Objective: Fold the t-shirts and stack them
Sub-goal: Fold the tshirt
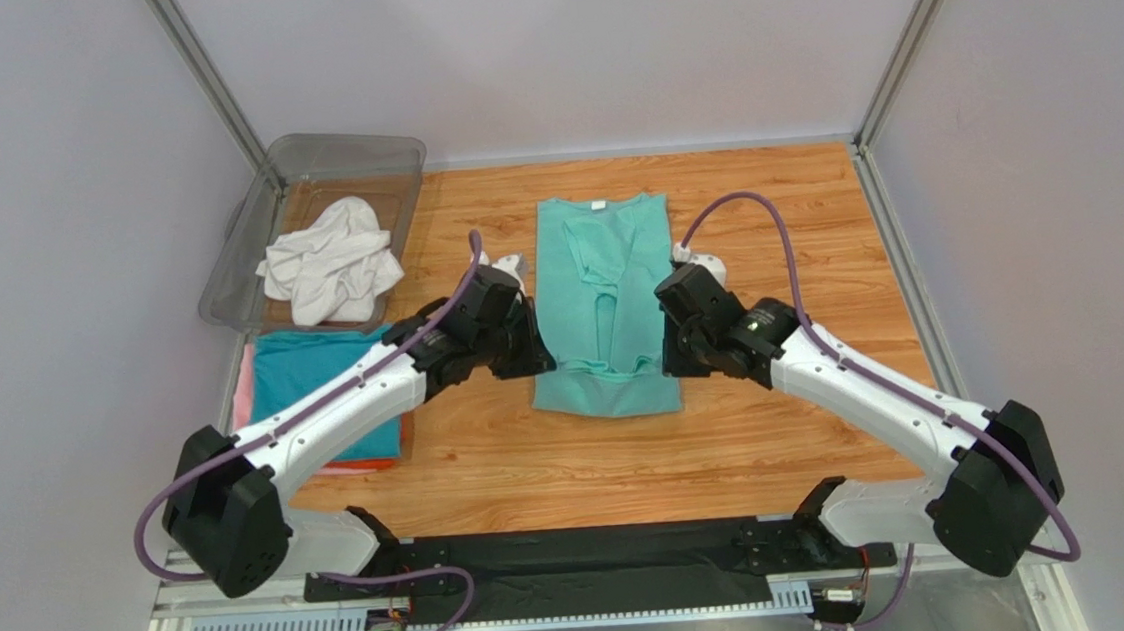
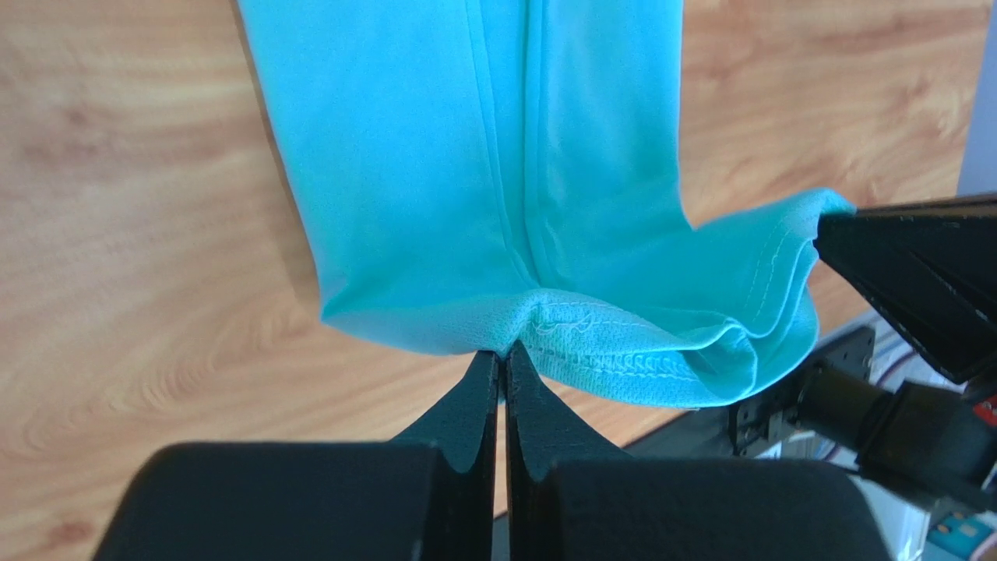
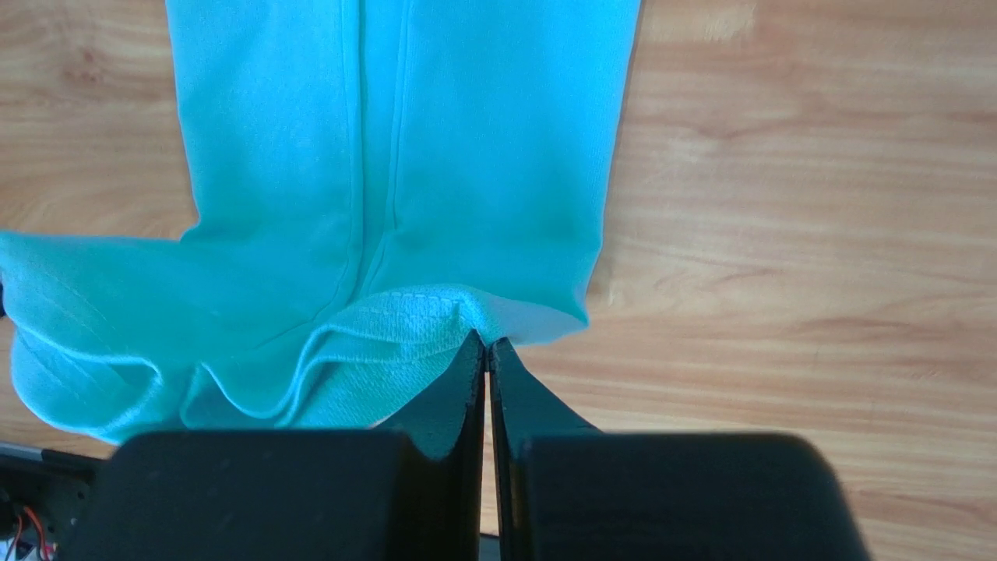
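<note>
From above, you see the green tee (image 1: 599, 290) lying in the middle of the table (image 1: 802, 222), collar away from the arms, its sides folded in to make 1 narrow strip. Your left gripper (image 1: 523, 352) sits at the green tee's left edge near the hem, and your right gripper (image 1: 673, 346) sits opposite at its right edge; from here you cannot tell how their jaws stand. Left of the green tee, a white tee (image 1: 328, 262) lies crumpled in a clear bin (image 1: 360, 154). Nearer the arms, a folded teal tee (image 1: 320, 377) rests on the table, with a pink tee (image 1: 244, 389) edge showing on the side away from the green tee. In the left wrist view, your left gripper (image 2: 503, 353) is clamped on the green tee (image 2: 468, 152) at its hem, the 2 fingers pressed together with cloth at the tips. The lifted hem bows across to meet the right gripper (image 2: 907, 275). In the right wrist view, your right gripper (image 3: 487, 341) is likewise pinched tight on the green tee (image 3: 386, 140) hem, which sags in folds toward the left, with the rest of the cloth flat on the table (image 3: 808, 234).
</note>
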You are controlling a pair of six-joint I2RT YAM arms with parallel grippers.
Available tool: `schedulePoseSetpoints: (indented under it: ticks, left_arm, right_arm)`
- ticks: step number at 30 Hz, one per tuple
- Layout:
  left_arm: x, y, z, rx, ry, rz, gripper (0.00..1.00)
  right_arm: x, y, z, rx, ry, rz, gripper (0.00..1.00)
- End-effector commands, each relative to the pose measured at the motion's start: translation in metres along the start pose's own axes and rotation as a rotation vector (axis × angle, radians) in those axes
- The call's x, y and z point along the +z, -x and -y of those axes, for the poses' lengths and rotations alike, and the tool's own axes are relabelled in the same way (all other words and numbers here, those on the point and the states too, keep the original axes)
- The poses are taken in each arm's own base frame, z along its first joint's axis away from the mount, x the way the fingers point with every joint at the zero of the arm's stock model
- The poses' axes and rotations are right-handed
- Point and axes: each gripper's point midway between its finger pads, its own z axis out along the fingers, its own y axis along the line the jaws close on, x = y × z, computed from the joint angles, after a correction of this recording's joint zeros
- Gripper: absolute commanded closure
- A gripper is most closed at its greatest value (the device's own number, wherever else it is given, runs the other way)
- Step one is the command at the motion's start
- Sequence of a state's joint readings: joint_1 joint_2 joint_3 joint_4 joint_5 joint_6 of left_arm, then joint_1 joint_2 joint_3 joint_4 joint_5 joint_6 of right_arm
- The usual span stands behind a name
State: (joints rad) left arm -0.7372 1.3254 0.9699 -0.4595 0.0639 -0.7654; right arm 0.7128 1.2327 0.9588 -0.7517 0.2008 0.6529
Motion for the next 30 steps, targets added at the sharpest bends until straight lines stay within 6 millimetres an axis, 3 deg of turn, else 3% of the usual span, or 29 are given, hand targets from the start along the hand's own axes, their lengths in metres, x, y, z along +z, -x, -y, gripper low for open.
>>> schedulePoseSetpoints:
  ticks: [1, 5, 9, 14, 23, 30]
  left_arm:
    - [0.005, 0.023, 0.005, 0.061, -0.043, -0.010, 1.00]
    - [0.016, 0.054, 0.004, 0.059, -0.040, 0.005, 1.00]
    - [0.032, 0.074, -0.003, 0.049, -0.038, 0.002, 1.00]
    - [0.047, 0.100, -0.010, 0.088, -0.031, 0.025, 1.00]
    - [0.079, 0.118, -0.017, 0.099, -0.064, -0.009, 1.00]
    - [0.104, 0.118, -0.031, 0.076, -0.054, -0.054, 0.96]
  right_arm:
    - [-0.003, 0.051, -0.015, -0.030, 0.044, 0.120, 1.00]
    - [0.009, 0.072, -0.012, -0.016, 0.033, 0.127, 1.00]
    - [0.026, 0.086, -0.001, 0.005, 0.015, 0.115, 1.00]
    - [0.039, 0.104, -0.003, -0.006, 0.036, 0.124, 1.00]
    - [0.074, 0.119, 0.012, 0.041, 0.025, 0.089, 1.00]
    - [0.102, 0.118, 0.024, 0.071, 0.001, 0.043, 1.00]
